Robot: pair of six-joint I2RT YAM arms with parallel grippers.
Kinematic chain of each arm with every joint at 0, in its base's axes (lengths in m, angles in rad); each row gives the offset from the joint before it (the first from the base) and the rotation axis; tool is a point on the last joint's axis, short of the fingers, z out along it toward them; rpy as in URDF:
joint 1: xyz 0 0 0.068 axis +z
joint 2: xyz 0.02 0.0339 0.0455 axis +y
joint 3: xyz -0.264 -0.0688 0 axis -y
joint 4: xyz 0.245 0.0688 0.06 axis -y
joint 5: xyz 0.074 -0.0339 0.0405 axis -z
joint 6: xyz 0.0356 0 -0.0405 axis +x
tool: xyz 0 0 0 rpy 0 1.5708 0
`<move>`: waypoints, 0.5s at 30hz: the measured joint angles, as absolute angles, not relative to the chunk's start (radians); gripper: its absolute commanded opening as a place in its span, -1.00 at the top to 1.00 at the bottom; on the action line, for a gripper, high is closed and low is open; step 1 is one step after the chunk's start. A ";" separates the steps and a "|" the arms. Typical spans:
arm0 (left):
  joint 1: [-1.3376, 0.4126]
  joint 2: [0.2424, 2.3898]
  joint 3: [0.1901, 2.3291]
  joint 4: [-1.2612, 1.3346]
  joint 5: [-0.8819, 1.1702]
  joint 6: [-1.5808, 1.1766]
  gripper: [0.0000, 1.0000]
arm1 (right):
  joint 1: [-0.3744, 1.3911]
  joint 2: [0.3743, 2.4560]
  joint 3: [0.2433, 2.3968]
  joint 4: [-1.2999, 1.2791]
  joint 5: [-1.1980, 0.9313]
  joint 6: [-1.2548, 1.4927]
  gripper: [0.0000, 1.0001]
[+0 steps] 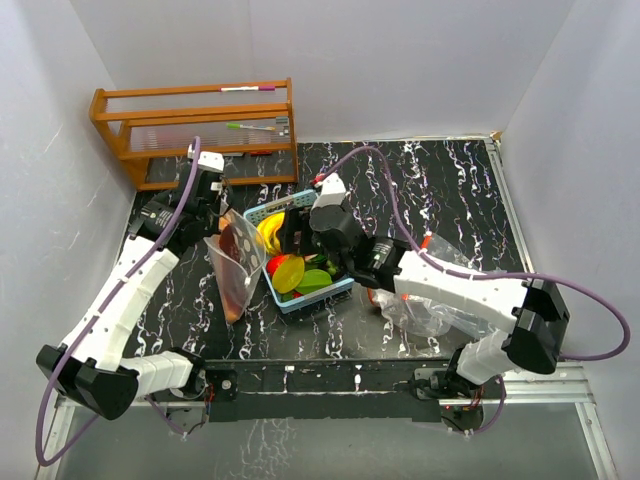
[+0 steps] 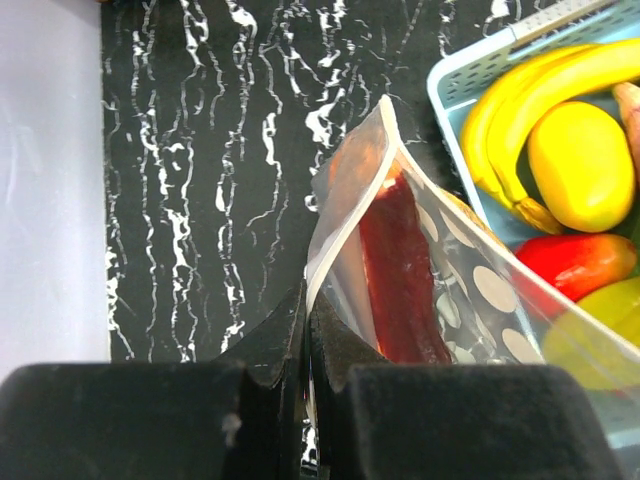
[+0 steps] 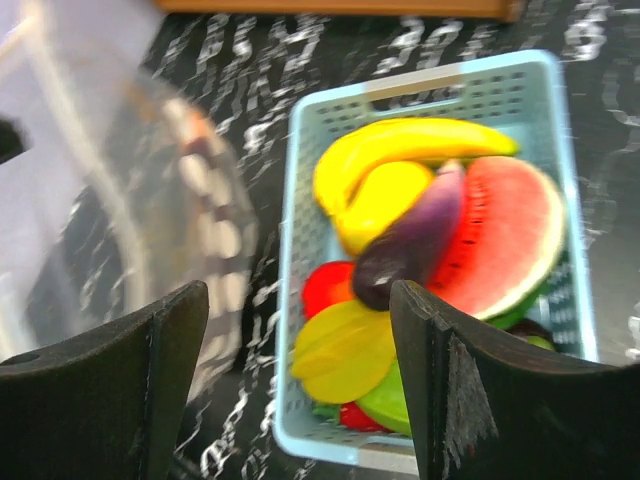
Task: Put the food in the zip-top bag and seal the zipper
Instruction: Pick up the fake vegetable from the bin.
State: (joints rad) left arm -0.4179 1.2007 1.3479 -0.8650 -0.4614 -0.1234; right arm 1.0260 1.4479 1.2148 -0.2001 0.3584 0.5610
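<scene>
Here, left gripper [image 2: 308,312]: clenched on the zip-top bag [image 2: 470,300] at its rim, beside the basket [image 3: 291,200].
Bag contents: one dark red piece [image 2: 400,270].
Right gripper [image 3: 297,300]: jaws spread wide, empty, above the basket.
Food: bananas [image 3: 400,143], watermelon slice [image 3: 505,235] and aubergine [image 3: 410,242] lie in the basket, below those jaws.

Table [image 1: 440,190]: black with white veins, enclosed by pale walls.
Wooden rack [image 1: 195,125]: far left corner, pens lying on its tiers.
Basket [image 1: 300,305]: light blue, mid-table, holding bananas [image 1: 270,232], a yellow piece [image 1: 288,273], a green piece [image 1: 315,280] and a red piece [image 1: 275,263].
Zip-top bag [image 1: 235,270]: clear, upright, just left of the basket, with a dark red item inside.
Left gripper [image 1: 222,213]: at the bag's top edge.
Right gripper [image 1: 295,232]: over the basket.
Crumpled clear plastic [image 1: 420,312]: under the right forearm.
</scene>
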 measured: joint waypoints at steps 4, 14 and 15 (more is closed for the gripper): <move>-0.416 1.199 1.358 -0.872 -0.511 -0.122 1.00 | 0.980 1.431 1.211 -0.239 0.459 0.602 -0.47; -0.414 1.199 1.357 -0.861 -0.524 -0.119 1.00 | 0.887 1.520 1.272 -0.327 0.421 0.611 -0.48; -0.414 1.199 1.357 -0.859 -0.524 -0.118 1.00 | 0.888 1.546 1.277 -0.334 0.405 0.611 -0.49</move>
